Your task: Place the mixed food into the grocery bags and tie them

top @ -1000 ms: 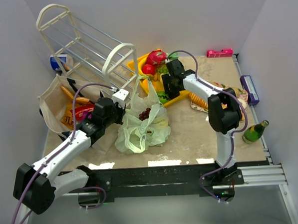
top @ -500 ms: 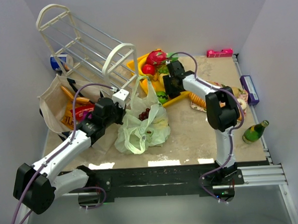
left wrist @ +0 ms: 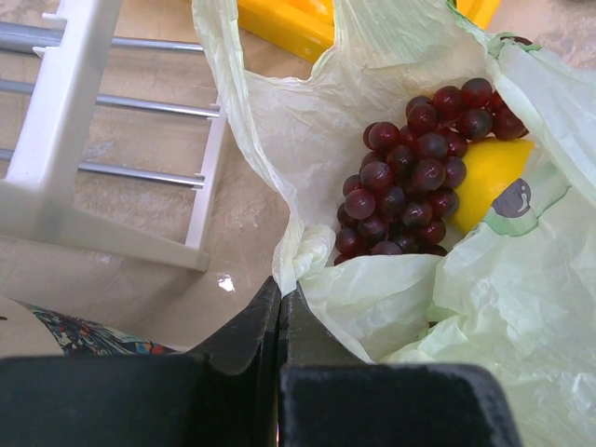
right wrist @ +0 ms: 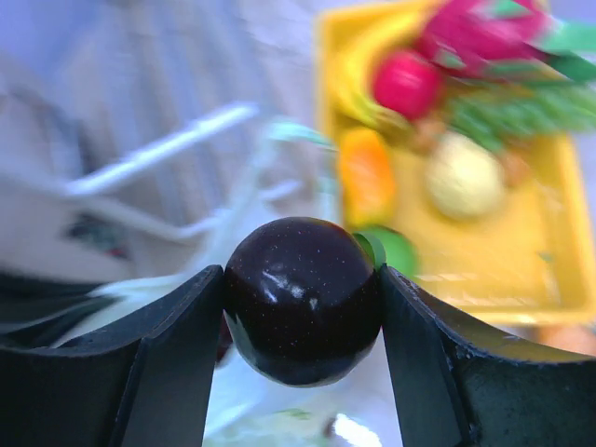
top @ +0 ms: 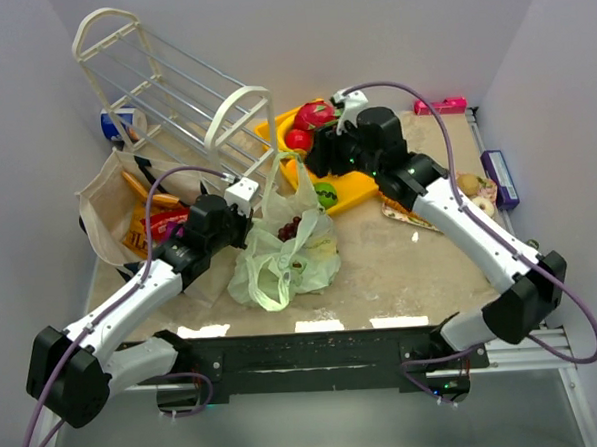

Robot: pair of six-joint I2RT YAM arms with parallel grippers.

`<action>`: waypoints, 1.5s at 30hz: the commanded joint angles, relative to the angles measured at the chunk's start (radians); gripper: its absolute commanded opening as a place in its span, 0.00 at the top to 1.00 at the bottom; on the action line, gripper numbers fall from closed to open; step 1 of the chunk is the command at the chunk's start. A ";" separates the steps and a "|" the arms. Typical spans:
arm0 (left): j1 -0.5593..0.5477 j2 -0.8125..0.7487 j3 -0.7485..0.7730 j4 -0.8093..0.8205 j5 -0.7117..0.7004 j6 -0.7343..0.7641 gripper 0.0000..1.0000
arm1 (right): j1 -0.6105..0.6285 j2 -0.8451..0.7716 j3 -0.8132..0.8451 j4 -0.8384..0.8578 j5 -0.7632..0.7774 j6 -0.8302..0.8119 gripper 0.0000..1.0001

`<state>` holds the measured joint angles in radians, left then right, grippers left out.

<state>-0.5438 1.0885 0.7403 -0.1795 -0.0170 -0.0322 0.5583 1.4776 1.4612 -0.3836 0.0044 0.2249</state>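
Observation:
The pale-green plastic bag [top: 285, 249] lies crumpled at mid-table, its mouth open, with purple grapes [left wrist: 410, 177] and a yellow piece [left wrist: 489, 177] inside. My left gripper [left wrist: 279, 293] is shut on the bag's near rim [left wrist: 307, 256]; in the top view it [top: 240, 222] sits at the bag's left side. My right gripper [right wrist: 303, 298] is shut on a dark purple round fruit [right wrist: 298, 279]. It is held in the air by the yellow tray's left end [top: 320, 162], beyond the bag. The beige tote [top: 102, 199] at the left holds orange chip bags [top: 139, 232] and a red packet [top: 163, 223].
The yellow tray [top: 362, 192] holds a small watermelon [top: 325, 193], red fruits [top: 313, 115] and other toy food. A white wire rack [top: 171, 90] lies tipped at the back left, close to the bag. A pink item [top: 441, 105], a purple box [top: 499, 178] and pastries [top: 472, 189] are at the right.
My right arm has swung out and lifted off the tray; its gripper now holds the dark fruit above the tray's left end. My left arm and the bag have not moved.

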 commanded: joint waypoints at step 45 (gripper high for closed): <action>-0.005 -0.042 -0.004 0.069 0.035 0.002 1.00 | 0.276 0.041 -0.154 -0.001 -0.132 0.096 0.01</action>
<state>-0.5457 1.0725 0.7380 -0.1688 0.0223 -0.0326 0.8459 1.6096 1.2224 -0.3458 -0.2955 0.3363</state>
